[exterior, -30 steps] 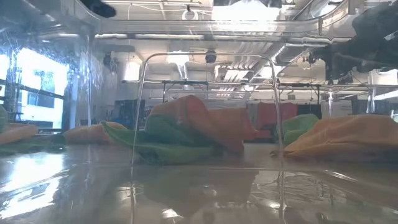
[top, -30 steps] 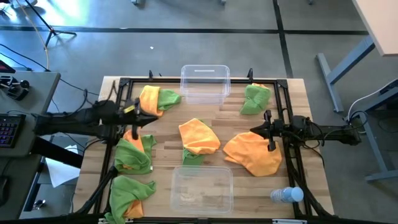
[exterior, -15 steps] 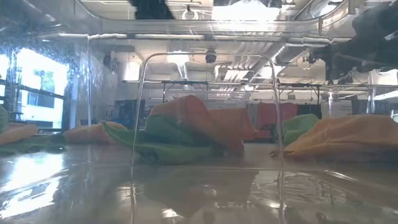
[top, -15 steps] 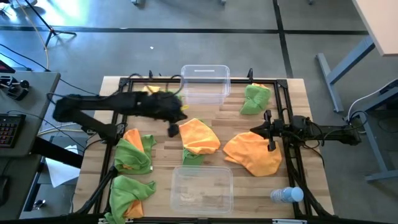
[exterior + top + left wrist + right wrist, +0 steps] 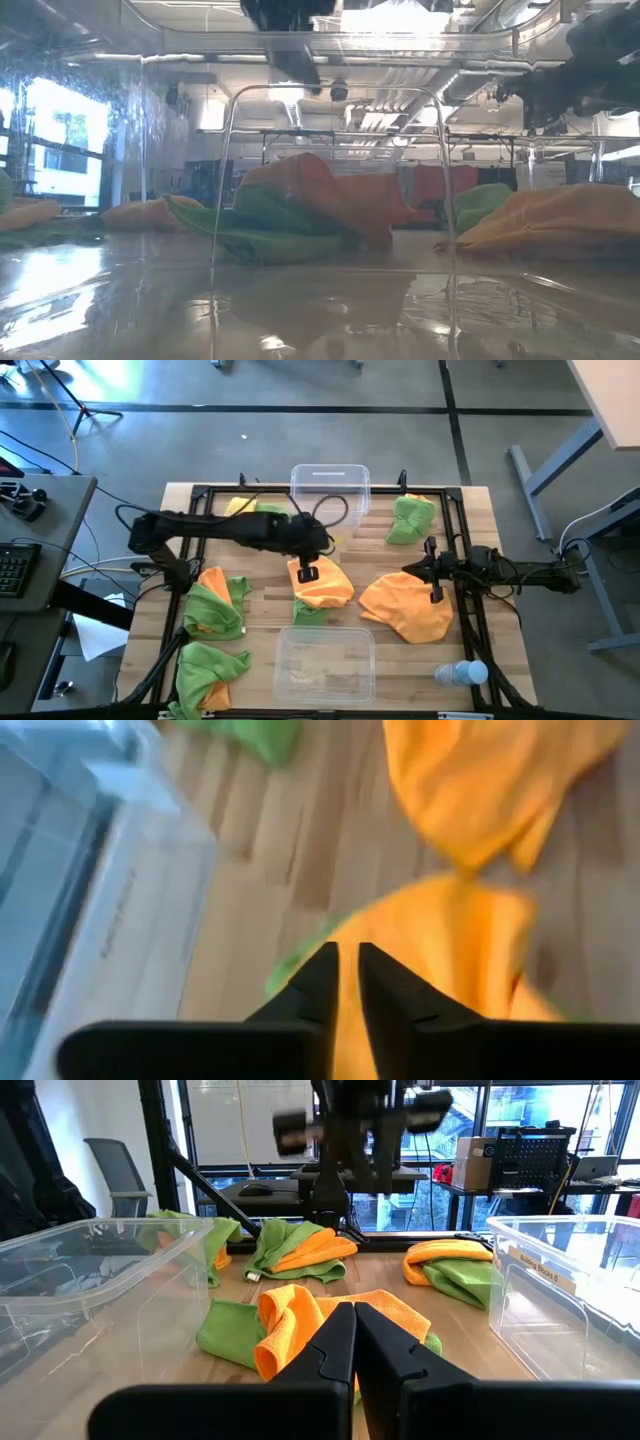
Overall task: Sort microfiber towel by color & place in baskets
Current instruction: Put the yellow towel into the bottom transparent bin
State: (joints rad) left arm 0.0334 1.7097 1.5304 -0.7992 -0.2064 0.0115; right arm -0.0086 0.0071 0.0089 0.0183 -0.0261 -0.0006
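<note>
High view: left hand (image 5: 309,572) directly above centre orange towel (image 5: 325,585).

Orange and green towels lie crumpled across the table. A broad orange towel (image 5: 406,608) spreads at the right; another orange one (image 5: 322,582) sits mid-table atop a green scrap. A green towel (image 5: 412,517) lies at the far right, mixed heaps (image 5: 215,610) at the left (colours tangled together). Two clear baskets stand empty, the far one (image 5: 330,491) and the near one (image 5: 324,663).
</note>
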